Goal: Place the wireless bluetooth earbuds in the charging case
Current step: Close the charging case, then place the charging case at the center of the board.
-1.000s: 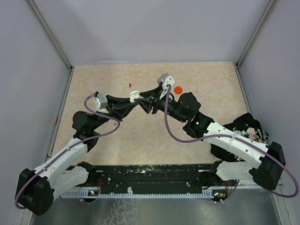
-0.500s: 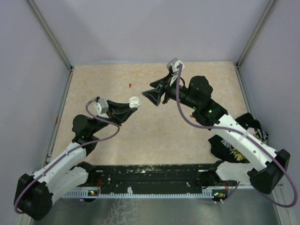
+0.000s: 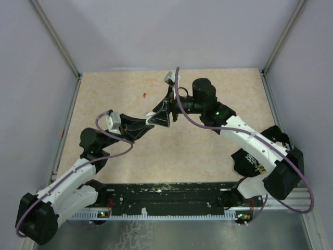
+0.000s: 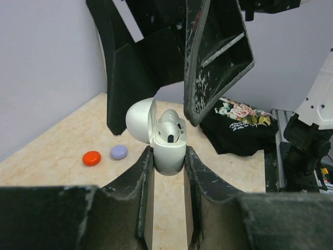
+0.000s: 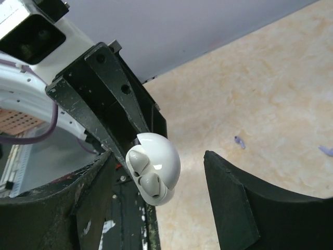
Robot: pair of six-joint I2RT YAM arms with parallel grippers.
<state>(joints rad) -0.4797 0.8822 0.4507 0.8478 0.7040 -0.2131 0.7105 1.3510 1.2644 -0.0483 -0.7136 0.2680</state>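
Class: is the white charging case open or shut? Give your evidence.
Open. The charging case has its lid hinged back, a white earbud showing inside.

A: Top view was evenly lit and diffuse, with only soft shadows mid-frame.
B: Wrist views?
A: Sharp at centre. Mild glare on the white charging case (image 4: 169, 160). Fingers (image 4: 130, 203) of the left gripper (image 4: 168, 152) were blurred and dark along the bottom edge.
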